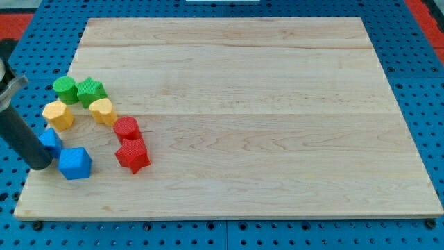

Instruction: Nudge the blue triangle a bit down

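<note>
The blue triangle [50, 139] lies near the board's left edge, partly hidden behind my rod. My tip [41, 166] rests at the left edge, just below and left of the triangle and touching or nearly touching it. A blue cube [75, 163] sits right of the tip, below the triangle.
A green cylinder [65, 89] and a green star [90, 91] sit above. A yellow hexagon [58, 114] and a yellow heart [103, 110] lie below them. A red cylinder [127, 128] and a red star [132, 155] sit to the right. The wooden board [263, 111] lies on blue pegboard.
</note>
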`<state>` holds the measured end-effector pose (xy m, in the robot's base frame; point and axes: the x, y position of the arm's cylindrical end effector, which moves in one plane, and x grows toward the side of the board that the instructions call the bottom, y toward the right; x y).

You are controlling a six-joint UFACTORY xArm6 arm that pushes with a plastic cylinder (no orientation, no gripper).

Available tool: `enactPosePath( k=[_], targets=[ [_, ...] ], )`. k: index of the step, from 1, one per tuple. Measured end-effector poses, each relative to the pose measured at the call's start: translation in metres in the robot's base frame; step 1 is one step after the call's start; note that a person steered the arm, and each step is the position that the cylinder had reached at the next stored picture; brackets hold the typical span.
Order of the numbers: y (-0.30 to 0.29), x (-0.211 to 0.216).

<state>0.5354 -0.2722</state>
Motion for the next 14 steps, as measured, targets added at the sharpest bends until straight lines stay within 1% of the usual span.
enactPosePath(
  k=[1,2,3,4,5,6,8,9,10,11,12,13,14],
  targets=[
    [-0.001,-0.009],
    [-0.008,0.020],
    [0.015,0.083],
    [0.029,0.082],
    [0.091,0.083],
    [0.166,0.080],
    [0.216,0.063],
    [0.268,0.061],
    [0.310,0.037],
    [0.317,-0.038],
    [0.234,-0.132],
    [0.111,-0.221],
    [-0.020,-0.242]
  ],
)
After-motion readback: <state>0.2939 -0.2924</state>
